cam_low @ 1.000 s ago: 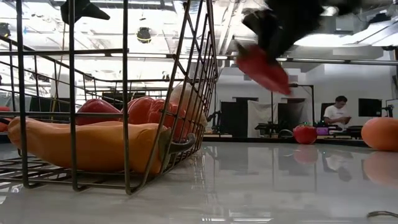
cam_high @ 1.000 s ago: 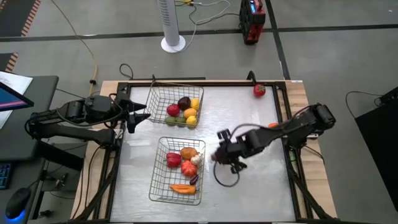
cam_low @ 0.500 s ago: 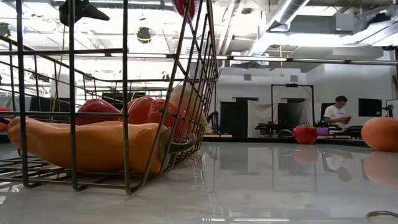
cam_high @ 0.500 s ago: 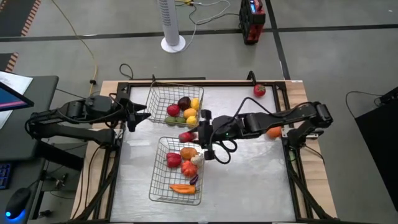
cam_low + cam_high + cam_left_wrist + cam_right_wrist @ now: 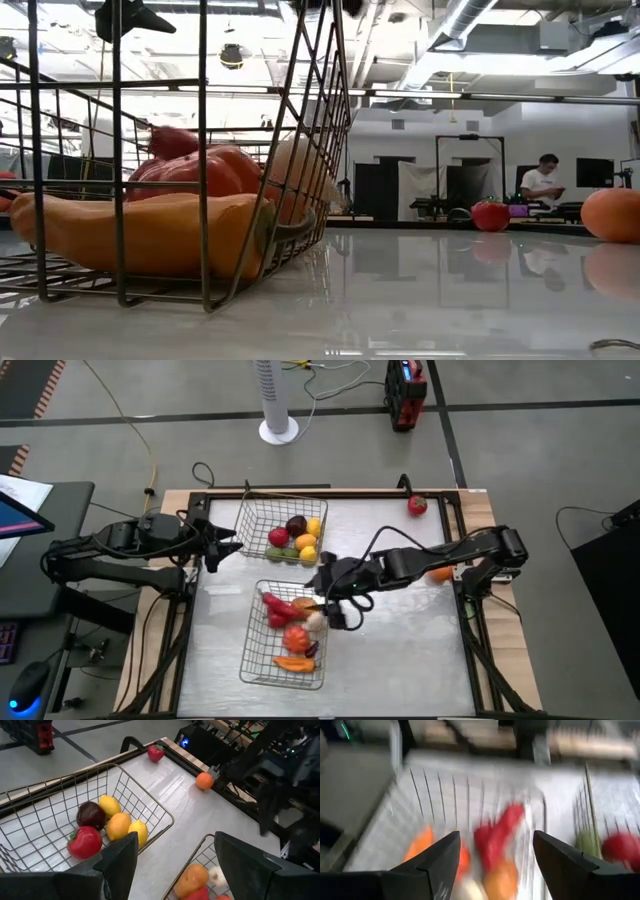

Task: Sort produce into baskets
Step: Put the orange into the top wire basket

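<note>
Two wire-mesh baskets stand left of the table's middle: the far basket (image 5: 283, 530) holds a dark plum, lemons, a red piece and a green one. The near basket (image 5: 290, 632) holds a long red pepper (image 5: 276, 603), an orange carrot-like piece (image 5: 130, 235), garlic and other red and orange pieces. My right gripper (image 5: 320, 578) hovers open above the near basket's far right corner; nothing is between its fingers (image 5: 496, 837). My left gripper (image 5: 226, 546) waits open at the table's left edge, beside the far basket (image 5: 175, 865).
A red fruit (image 5: 417, 506) lies at the table's far right corner, and an orange (image 5: 438, 571) rests near the right edge, partly under my right arm. A black frame (image 5: 330, 493) borders the table. Bare tabletop lies right of the baskets (image 5: 400, 640).
My right gripper has risen and swung toward the table's left edge with the red pepper, from right of the near basket to above its far right corner. It has let go there. The pepper has fallen into the near basket and lies on the other pieces.
</note>
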